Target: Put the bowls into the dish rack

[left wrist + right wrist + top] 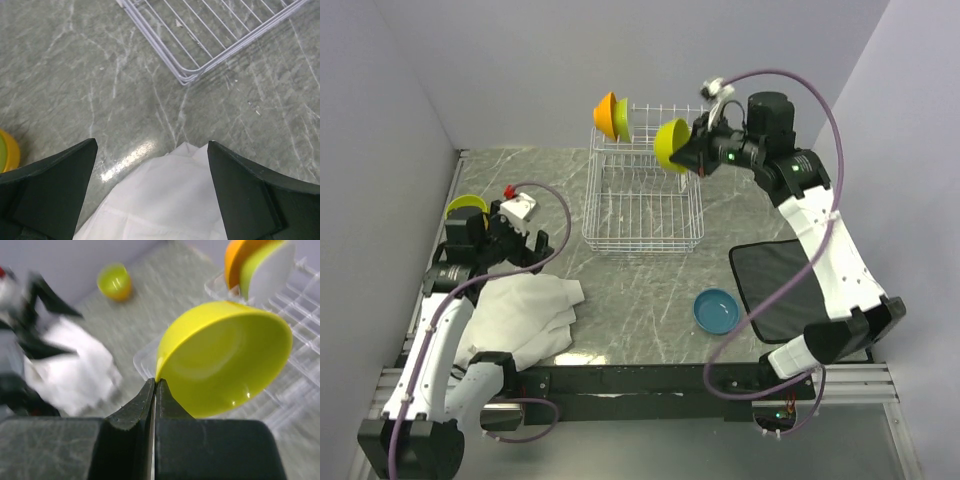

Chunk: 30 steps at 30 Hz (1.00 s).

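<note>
At the far left of the top view a lime bowl (466,206) with a yellow rim sits upright on the grey marbled counter (640,290), partly hidden behind the left arm. Just right of it the left tool (151,145) hangs with its jaws spread wide and nothing between them, over the edge of a crumpled white cloth (525,310) in the lower left. At the centre stands the dish rack (640,215), white wire with a flat grid base and a raised tier of prongs along its upper side. In that tier, at the upper left of the rack, an orange bowl (606,115) stands on edge with a lime-green bowl (622,118) nested against its right side; the lime-green one is pale inside. Over the rack's upper right corner a glossy yellow bowl (671,143) is tipped on its side, its rim pinched by the closed right tool (698,155); whether it touches the wire cannot be told. Lower right of the rack, a blue bowl (717,309) rests upright on the counter, just beside a black mat (770,285).
</note>
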Each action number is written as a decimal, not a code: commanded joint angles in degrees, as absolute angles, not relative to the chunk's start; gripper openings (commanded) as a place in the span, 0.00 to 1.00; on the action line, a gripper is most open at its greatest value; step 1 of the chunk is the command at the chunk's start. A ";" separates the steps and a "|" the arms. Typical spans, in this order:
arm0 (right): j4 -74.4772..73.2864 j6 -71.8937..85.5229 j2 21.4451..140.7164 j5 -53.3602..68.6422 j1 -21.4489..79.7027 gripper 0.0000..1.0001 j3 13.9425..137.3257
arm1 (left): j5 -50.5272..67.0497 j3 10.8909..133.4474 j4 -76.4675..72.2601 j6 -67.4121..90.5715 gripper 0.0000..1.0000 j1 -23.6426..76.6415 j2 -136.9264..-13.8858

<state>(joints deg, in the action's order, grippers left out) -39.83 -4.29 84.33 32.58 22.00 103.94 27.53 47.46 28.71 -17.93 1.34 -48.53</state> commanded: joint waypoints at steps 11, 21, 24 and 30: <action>44.55 58.00 112.31 61.26 12.92 0.00 108.53 | 22.68 57.04 34.27 -17.40 0.98 8.53 -63.37; 41.84 58.18 126.91 60.73 11.60 0.00 126.65 | 19.25 58.97 37.26 -18.81 0.98 8.53 -66.44; 41.75 58.27 127.44 61.08 11.25 0.00 126.30 | 18.64 59.15 36.92 -19.34 0.98 8.53 -67.58; 40.25 58.27 129.64 62.58 10.29 0.00 127.35 | 19.07 59.32 35.42 -18.63 0.98 8.53 -69.34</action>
